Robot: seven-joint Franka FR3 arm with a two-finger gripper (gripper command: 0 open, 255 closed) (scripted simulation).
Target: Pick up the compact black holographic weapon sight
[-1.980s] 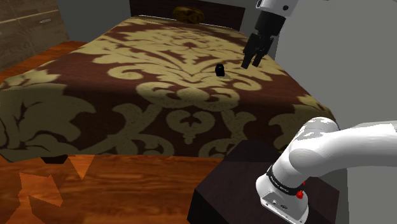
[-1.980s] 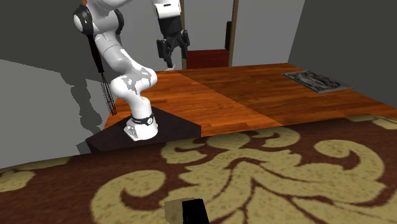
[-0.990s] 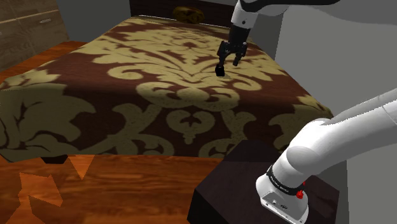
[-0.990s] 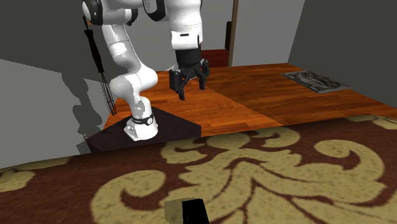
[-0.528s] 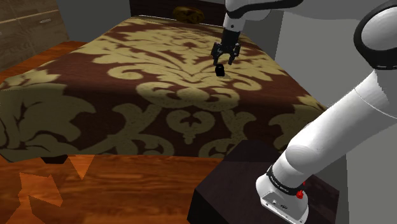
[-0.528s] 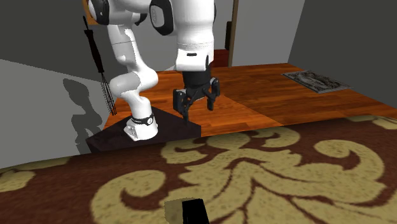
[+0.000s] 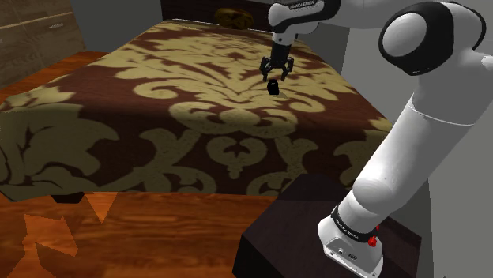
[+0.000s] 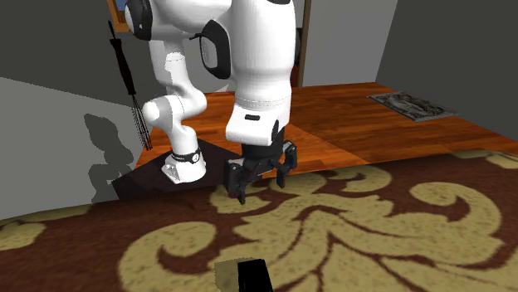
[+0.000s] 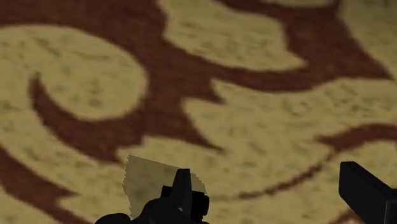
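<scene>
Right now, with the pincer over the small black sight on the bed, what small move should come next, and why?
Probably lower straight down without closing. The all-black two-finger pincer hangs open just above the small black boxy sight on the brown-and-gold patterned bedspread, not yet down around it, so closing now would likely catch nothing.

The sight (image 7: 273,87) lies on the bed (image 7: 158,118), in the half nearer the foot and toward the side where the stand (image 7: 296,209) is. The pincer (image 7: 276,75) hangs just above the sight, apart from it. The stand sits on the floor (image 7: 118,237) beside the bed's foot corner, at the shoulder view's lower right. A cabinet (image 7: 35,39) stands past the bed at that view's upper left. In the second exterior view a mat (image 8: 412,105) lies on the floor, well to the stand's right.
</scene>
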